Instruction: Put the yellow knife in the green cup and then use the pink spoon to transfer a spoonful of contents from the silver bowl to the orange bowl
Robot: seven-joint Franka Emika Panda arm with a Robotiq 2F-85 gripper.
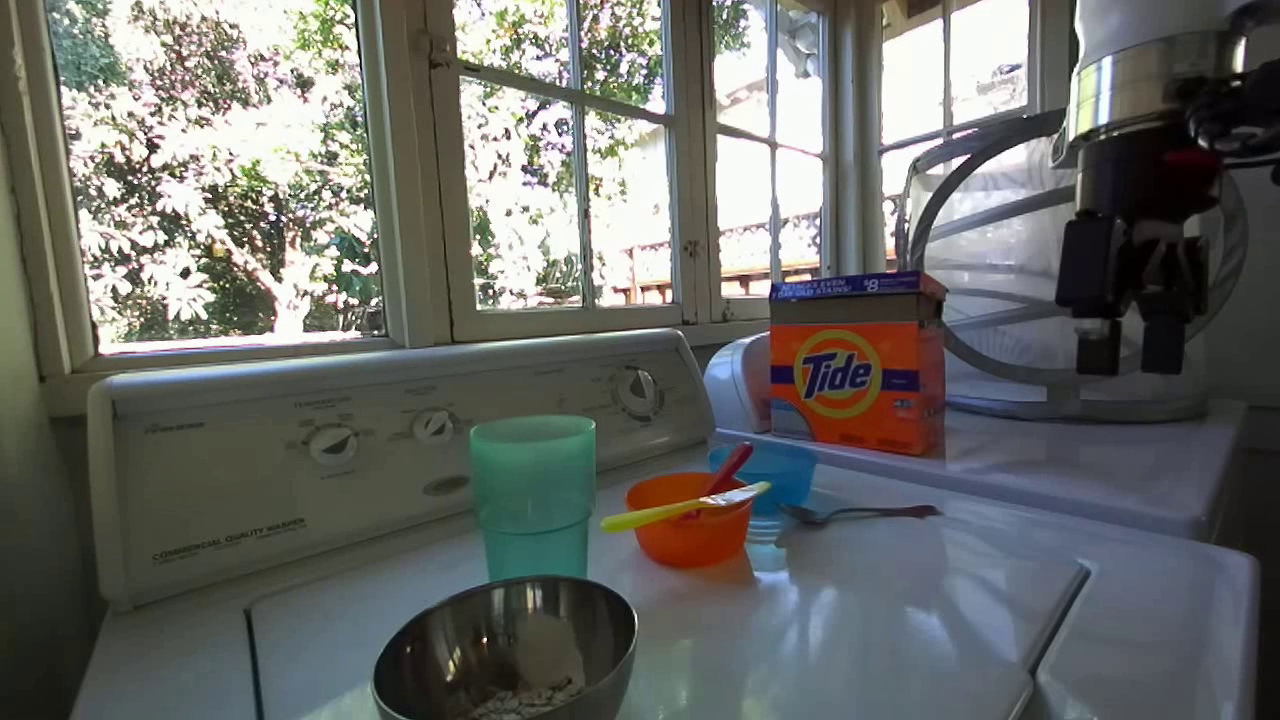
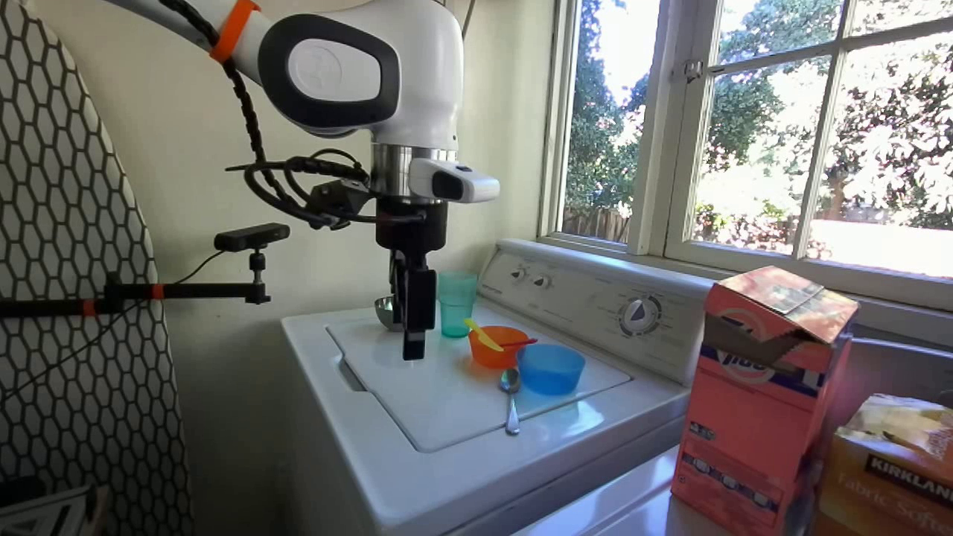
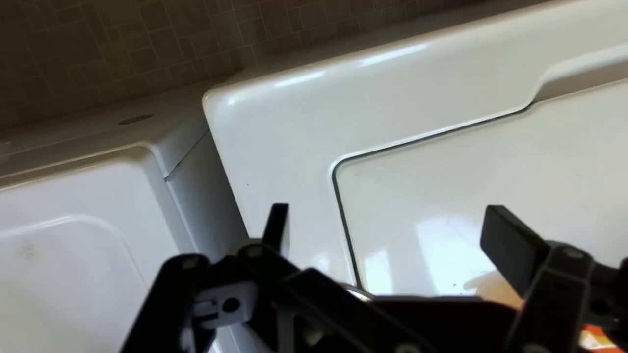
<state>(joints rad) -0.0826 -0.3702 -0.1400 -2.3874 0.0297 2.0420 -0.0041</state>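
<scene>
The knife (image 1: 650, 514) is laid across the orange bowl (image 1: 690, 545) — the pink spoon (image 1: 730, 466) is propped in it. The gripper (image 3: 386, 218) is spread wide, well apart from them.

Both exterior views look across the washer (image 1: 1150, 640) from opposite ends, the first nearer the silver bowl (image 1: 480, 640) (lid (image 2: 447, 402) and windows (image 2: 774, 156) shared); the wrist view faces steeply down.

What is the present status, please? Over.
End effector open, empty. Yellow knife lying across orange bowl. Pink spoon in same bowl, perhaps in the way.
</scene>
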